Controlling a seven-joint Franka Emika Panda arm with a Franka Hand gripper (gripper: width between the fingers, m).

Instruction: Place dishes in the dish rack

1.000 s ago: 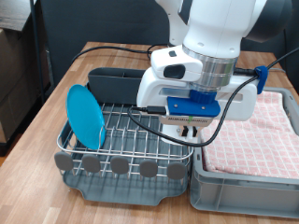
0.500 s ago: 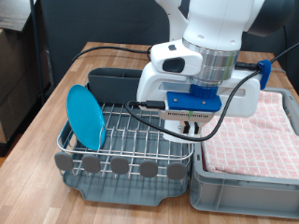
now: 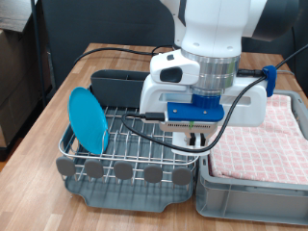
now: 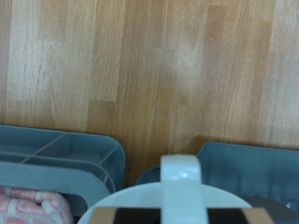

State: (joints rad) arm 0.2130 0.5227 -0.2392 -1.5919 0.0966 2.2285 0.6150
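Light-blue plate [image 3: 87, 118] stands on edge in the dish rack [image 3: 130, 149], at the exterior view's left. Probably rigid, glossy, slippery; best pinched at the rim. End effector [image 3: 195, 140] hovers over the rack's right side. White cup [image 4: 180, 182] shows in both views, close at the fingers; most likely clamped. Wooden worktop [image 4: 149, 65] beyond.

You are not getting any readable text, label, brand, number or sign in either view; nothing on the robot arm [image 3: 217, 38] or the dish rack [image 3: 135, 144] is showing legible lettering.
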